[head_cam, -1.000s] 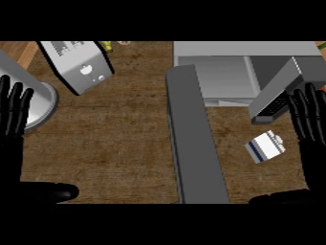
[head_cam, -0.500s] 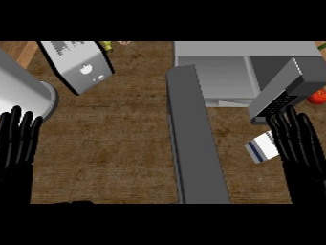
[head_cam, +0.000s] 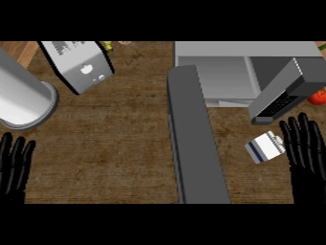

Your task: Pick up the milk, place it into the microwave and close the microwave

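Nearest, at the lower left edge, the left hand (head_cam: 6, 168) rests with its fingers straight and pointing far. It is well apart from everything the task concerns and seems parked out of the way. At the lower right, the right hand (head_cam: 309, 154) is likewise flat and spread, fingers straight and pointing far, holding nothing. It stands just right of the milk (head_cam: 264, 147), a small white carton with a blue band sitting askew on the wooden counter (head_cam: 116, 143). Whether the nearest finger touches the carton's edge I cannot tell. That placement reads as an approach for a side grasp: the hand would need to curl round the carton before any lift. Just left of the milk the microwave's door (head_cam: 196, 143) stands swung open, a long grey slab running from near to far. This leaves the way into the cavity free but also walls the carton in on its left side. Farther off is the microwave (head_cam: 244, 57) itself, its keypad panel facing near-left, with a red fruit (head_cam: 319, 97) beside it. On the far left lie a pale cylinder (head_cam: 14, 98) and a white box (head_cam: 81, 64).
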Tool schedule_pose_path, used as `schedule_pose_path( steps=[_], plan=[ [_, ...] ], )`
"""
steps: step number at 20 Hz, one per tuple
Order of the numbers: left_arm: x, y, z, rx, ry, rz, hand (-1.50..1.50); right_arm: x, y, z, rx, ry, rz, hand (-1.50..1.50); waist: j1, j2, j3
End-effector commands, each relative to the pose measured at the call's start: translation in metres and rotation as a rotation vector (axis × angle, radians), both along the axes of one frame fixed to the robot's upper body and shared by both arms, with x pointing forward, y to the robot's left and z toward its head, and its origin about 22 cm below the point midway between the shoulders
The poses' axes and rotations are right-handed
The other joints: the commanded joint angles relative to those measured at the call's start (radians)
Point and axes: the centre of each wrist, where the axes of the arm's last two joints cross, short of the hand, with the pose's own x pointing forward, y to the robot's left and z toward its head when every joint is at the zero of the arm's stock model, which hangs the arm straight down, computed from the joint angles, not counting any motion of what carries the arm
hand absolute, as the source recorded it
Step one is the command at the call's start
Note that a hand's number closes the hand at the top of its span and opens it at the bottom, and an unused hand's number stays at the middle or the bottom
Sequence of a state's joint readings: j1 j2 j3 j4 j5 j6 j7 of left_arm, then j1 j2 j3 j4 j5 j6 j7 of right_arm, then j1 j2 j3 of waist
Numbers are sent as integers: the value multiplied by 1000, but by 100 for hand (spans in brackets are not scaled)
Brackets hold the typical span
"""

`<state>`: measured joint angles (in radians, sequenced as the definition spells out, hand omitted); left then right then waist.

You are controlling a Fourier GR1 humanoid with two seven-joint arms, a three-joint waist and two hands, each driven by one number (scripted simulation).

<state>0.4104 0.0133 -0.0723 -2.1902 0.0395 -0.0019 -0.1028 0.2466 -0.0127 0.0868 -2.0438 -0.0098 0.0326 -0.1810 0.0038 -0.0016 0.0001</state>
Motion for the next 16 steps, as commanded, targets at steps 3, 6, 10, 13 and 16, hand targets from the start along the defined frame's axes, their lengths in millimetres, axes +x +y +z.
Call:
schedule_pose_path(
  steps=[3, 6, 10, 13, 16],
  plan=[
    [-14, -13, -16, 9, -6, 8, -150, 11, 3, -31, -55, -11, -128, -150, 1, 1, 0],
    [-25, -8, -15, 7, -1, 1, -150, 23, -8, -29, -63, -11, -164, -150, 2, 0, 0],
    [-35, 4, -14, 15, 5, 14, -150, 14, -16, -52, -59, 2, -201, -150, 1, 0, 0],
    [-39, -6, 2, 15, -21, 1, -150, 26, -38, -61, -77, 31, -196, -150, 2, 1, 0],
    [-15, -5, -20, 5, 12, -4, -150, 39, -41, -62, -97, 60, -243, -150, -2, 2, 0]
  ],
)
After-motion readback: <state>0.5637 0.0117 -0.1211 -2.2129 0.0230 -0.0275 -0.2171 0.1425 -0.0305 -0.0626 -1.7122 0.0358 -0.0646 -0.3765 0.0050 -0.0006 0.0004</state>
